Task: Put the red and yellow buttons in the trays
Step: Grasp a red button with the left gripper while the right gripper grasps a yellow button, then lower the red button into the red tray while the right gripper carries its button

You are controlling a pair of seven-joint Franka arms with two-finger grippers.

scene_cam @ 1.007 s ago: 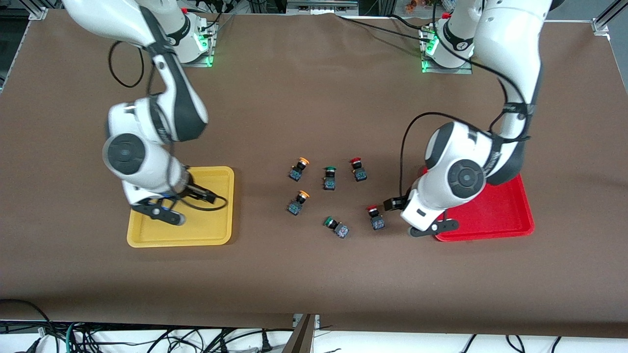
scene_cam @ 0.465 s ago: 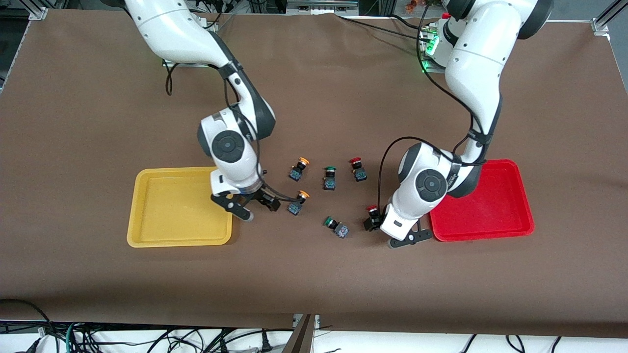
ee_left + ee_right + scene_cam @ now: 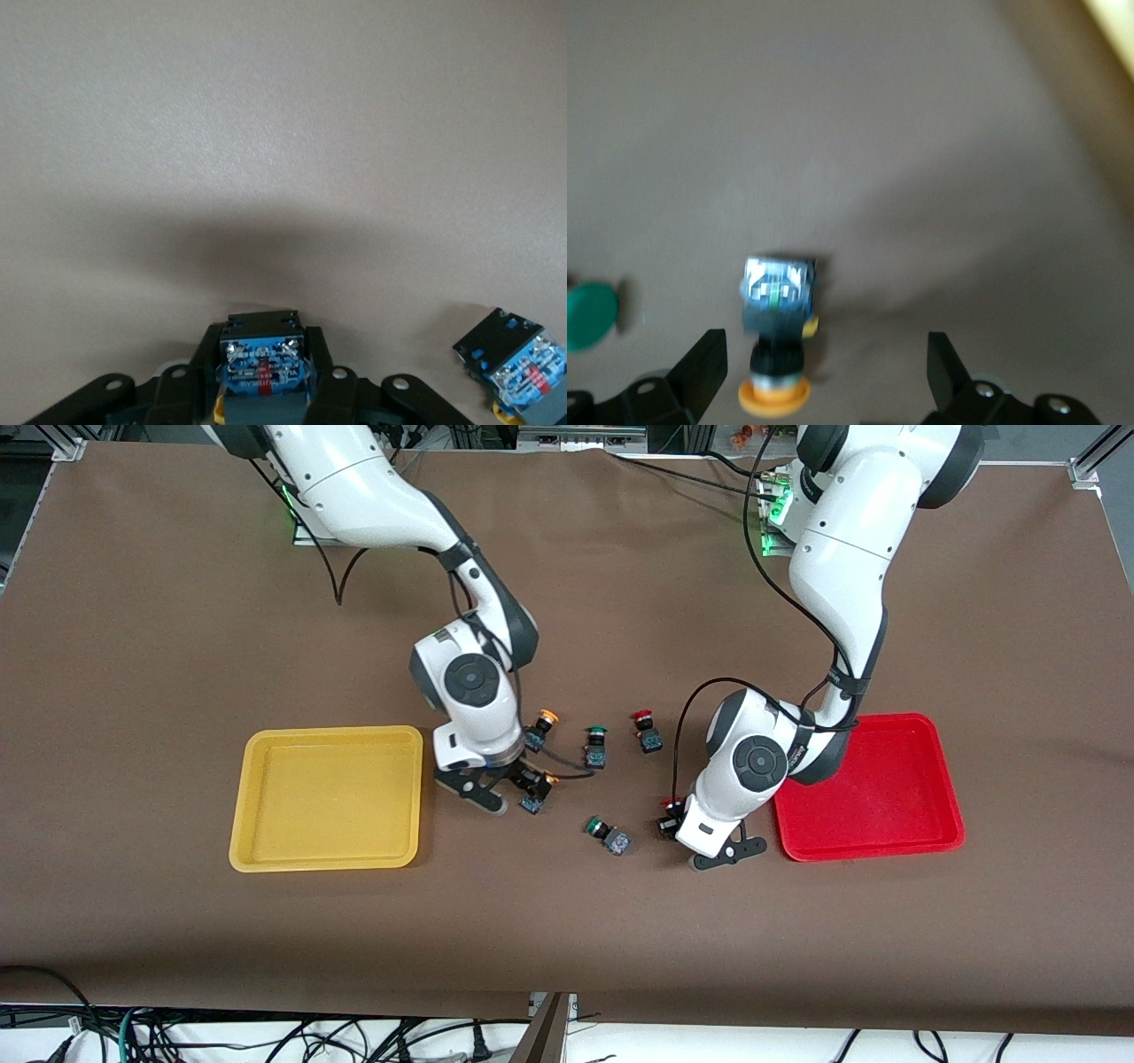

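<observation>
The yellow tray (image 3: 328,797) lies toward the right arm's end and the red tray (image 3: 886,797) toward the left arm's end; neither holds anything. My right gripper (image 3: 509,790) is open, low over the nearer yellow button (image 3: 534,797). In the right wrist view that button (image 3: 775,336) lies between the spread fingers (image 3: 709,367), close to one of them. My left gripper (image 3: 671,824) is down on the nearer red button (image 3: 670,805); its fingers (image 3: 321,359) press both sides of the blue body (image 3: 263,367). Another yellow button (image 3: 538,731) and another red button (image 3: 647,735) lie farther from the camera.
Two green-capped switches lie among the buttons, one (image 3: 595,746) between the farther yellow and red buttons and one (image 3: 607,834) close beside my left gripper. The second shows in the left wrist view (image 3: 523,372). A green cap (image 3: 589,314) lies beside my right gripper.
My right arm swept from over the yellow tray to the nearer yellow button. My left gripper moved from the red tray's edge to the nearer red button and came down around it.
</observation>
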